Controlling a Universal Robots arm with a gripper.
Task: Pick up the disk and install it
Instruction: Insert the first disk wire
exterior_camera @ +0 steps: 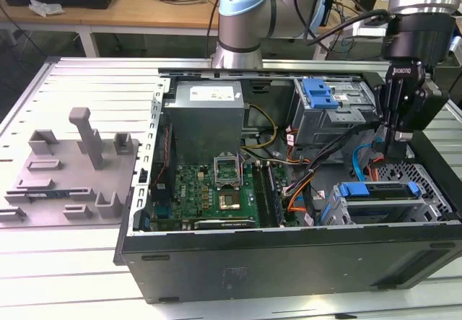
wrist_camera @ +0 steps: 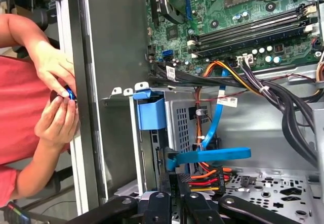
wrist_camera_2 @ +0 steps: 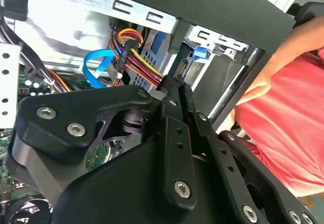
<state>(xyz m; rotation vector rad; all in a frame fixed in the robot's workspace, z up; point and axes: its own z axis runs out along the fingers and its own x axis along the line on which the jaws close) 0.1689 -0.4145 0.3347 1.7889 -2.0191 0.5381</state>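
Exterior view shows one open computer case (exterior_camera: 289, 262) holding one disk (exterior_camera: 378, 191). The disk stands on edge in the drive bay at the case's near corner on the exterior view's right. It is a silvery-grey slab with a blue rail frame along its edge, and its label is too small to make out. One gripper (exterior_camera: 398, 145) hangs just above the far side of that bay, close to the disk. In the second wrist view its fingers (wrist_camera_2: 174, 128) are closed on a cable plug. One grey holder (exterior_camera: 72, 168) with upright posts sits outside the case at the exterior view's left. Two hands (wrist_camera: 55, 123) of a person in a red top meet beside the case wall in the first wrist view
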